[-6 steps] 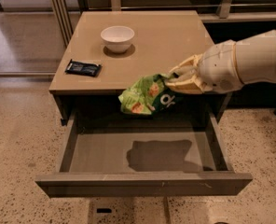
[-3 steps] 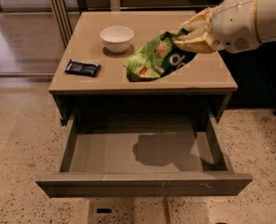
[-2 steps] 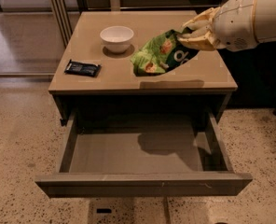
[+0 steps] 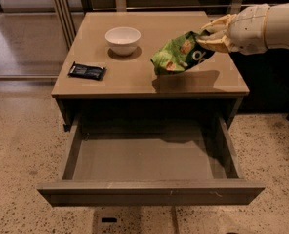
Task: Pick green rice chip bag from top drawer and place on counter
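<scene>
My gripper (image 4: 211, 35) comes in from the right, above the right side of the counter (image 4: 134, 74). It is shut on the black end of the green rice chip bag (image 4: 178, 54). The bag hangs tilted down to the left, its lower end close over the countertop, with its shadow just below it. I cannot tell whether it touches the surface. The top drawer (image 4: 149, 191) is pulled fully open below the counter and its grey floor is bare.
A white bowl (image 4: 123, 39) stands at the back middle of the counter. A small flat black packet (image 4: 87, 71) lies at the left edge. Metal posts (image 4: 61, 11) and a dark cabinet stand behind, speckled floor around.
The gripper has carried the bag up out of the drawer area and over the counter, then shifted a little to the right and back. The drawer stays open.
</scene>
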`<state>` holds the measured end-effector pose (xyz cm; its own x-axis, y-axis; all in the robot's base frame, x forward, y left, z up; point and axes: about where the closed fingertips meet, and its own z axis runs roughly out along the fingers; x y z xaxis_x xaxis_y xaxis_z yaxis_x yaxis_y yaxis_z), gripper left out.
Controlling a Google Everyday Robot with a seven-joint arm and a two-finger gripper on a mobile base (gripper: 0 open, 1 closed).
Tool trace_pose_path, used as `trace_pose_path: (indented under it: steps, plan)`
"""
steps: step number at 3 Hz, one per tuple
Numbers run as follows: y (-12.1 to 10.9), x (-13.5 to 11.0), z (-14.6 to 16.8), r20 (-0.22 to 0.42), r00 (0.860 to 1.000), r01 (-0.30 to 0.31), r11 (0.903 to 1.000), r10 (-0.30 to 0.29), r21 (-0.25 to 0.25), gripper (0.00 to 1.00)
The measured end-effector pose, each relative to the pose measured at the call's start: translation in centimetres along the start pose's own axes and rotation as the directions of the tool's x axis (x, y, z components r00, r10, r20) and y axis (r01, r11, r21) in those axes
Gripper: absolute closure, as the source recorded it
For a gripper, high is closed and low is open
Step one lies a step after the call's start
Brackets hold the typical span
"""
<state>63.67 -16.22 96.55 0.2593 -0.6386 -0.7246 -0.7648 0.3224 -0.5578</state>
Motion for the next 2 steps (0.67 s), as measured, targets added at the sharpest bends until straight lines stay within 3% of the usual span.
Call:
trace_pose_path:
  steps: [1,2]
  plan:
    - [0.0,2.8,1.7,0.036,0.999,-0.012,0.9997,0.012,-0.020,1.00]
    - [0.6,4.2,2.5,0.053,0.998,-0.018,0.9988,0.021,-0.044,1.00]
